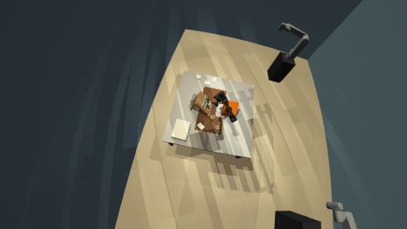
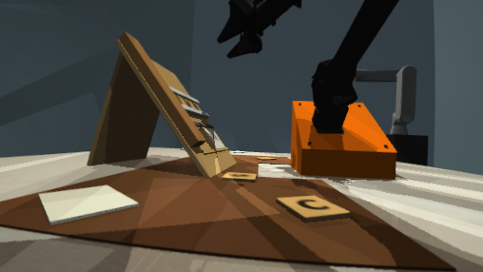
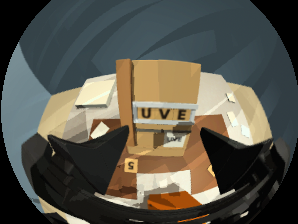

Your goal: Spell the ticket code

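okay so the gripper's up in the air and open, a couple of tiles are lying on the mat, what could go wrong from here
1. The C tile lies flat on the brown mat; the open gripper may struggle to get its fingers under it and could push it toward the mat's edge instead.
2. Coming back down, the arm could bump the tilted board, disturbing the tiles already in the rail, which reads U V E in the wrist view.
3. The tile at the board's foot leaves little room for a grasp.

The black arm (image 2: 366, 29) rises from its base and bends over at the top. Its gripper (image 2: 242, 40) hangs high in the air, fingers spread wide and holding nothing.
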